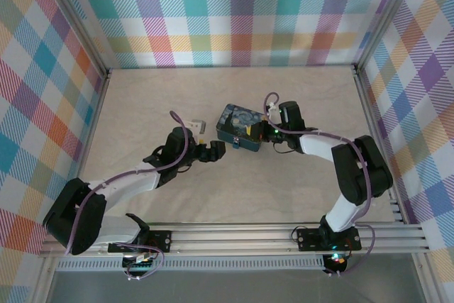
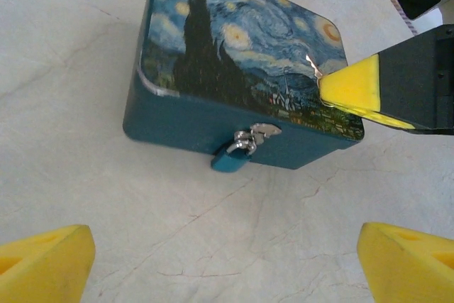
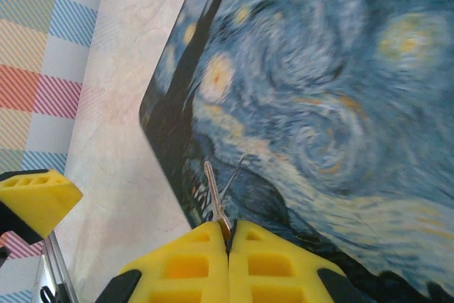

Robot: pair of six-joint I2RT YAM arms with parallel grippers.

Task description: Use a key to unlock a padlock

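Observation:
A dark-blue box (image 2: 241,54) printed with a swirly painting lies mid-table. The small blue padlock (image 2: 232,158) hangs by its silver shackle from the hasp on the box's front wall. My right gripper (image 3: 228,235) is shut on the thin key (image 3: 215,193), whose blade sticks out over the lid near the front edge. From the left wrist, that key (image 2: 312,64) shows at the tip of the right fingers (image 2: 349,90). My left gripper (image 2: 225,267) stands open, a short way in front of the padlock, nothing between its fingers (image 2: 46,264).
Plaid walls (image 1: 234,12) close in the back and both sides. An aluminium rail (image 1: 284,233) runs along the near edge. The two grippers, left (image 1: 217,150) and right (image 1: 258,131), flank the box (image 1: 234,127). Bare marble-patterned table (image 1: 142,97) lies left and behind.

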